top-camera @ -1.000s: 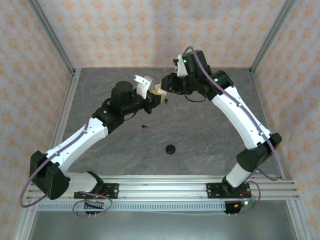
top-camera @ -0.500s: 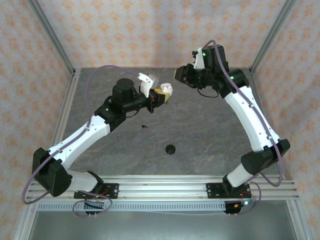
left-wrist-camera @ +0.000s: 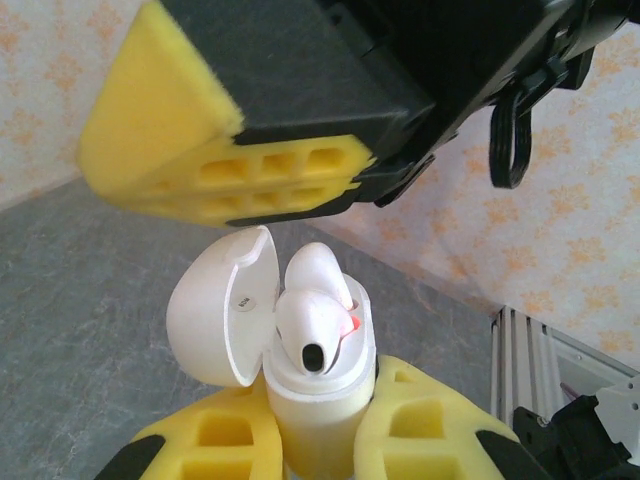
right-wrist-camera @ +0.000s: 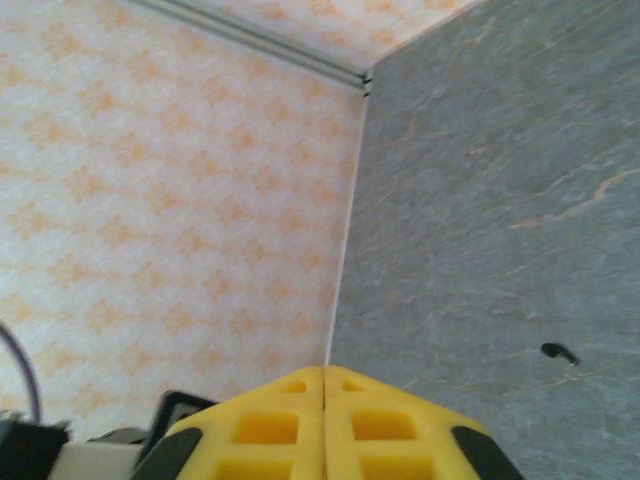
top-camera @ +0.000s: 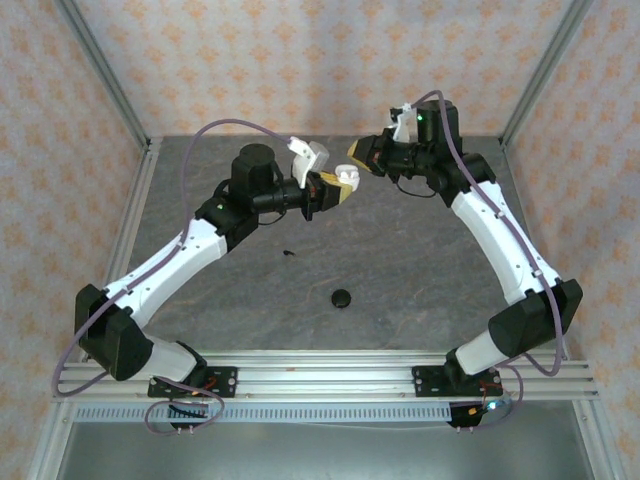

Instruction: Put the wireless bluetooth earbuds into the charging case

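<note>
White earbuds [left-wrist-camera: 312, 330] sat in the case [left-wrist-camera: 315, 395] clamped by the left gripper [left-wrist-camera: 318, 445]. The right gripper [right-wrist-camera: 323, 420] above was closed, empty. A black earbud [top-camera: 289, 252] lay loose below.

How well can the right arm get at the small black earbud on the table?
Probably yes: the black earbud lies alone on bare table, nothing over it. The right gripper, shut and empty, is raised off to the side and must open first.

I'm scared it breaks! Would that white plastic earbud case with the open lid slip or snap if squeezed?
Probably slippery: the white plastic earbud case looks smooth and rounded, though yellow foam pads grip it. Its open lid sticks out sideways, so a knock might strain it.
</note>
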`<move>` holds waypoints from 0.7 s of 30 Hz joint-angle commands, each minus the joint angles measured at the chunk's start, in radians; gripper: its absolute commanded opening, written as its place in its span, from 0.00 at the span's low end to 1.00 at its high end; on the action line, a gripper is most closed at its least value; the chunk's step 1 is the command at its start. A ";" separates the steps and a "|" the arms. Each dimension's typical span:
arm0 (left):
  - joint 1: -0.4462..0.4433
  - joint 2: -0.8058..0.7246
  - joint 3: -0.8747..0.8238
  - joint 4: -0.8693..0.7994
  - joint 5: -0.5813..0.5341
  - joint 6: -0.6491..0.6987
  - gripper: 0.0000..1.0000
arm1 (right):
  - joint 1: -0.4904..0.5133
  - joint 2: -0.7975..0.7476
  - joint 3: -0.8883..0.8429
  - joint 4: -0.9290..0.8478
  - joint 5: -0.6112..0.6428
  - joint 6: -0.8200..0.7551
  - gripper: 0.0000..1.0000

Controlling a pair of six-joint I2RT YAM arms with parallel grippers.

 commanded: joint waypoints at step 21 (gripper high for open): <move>0.000 0.040 0.102 -0.089 0.002 0.054 0.00 | 0.001 -0.060 0.039 -0.123 -0.133 -0.125 0.05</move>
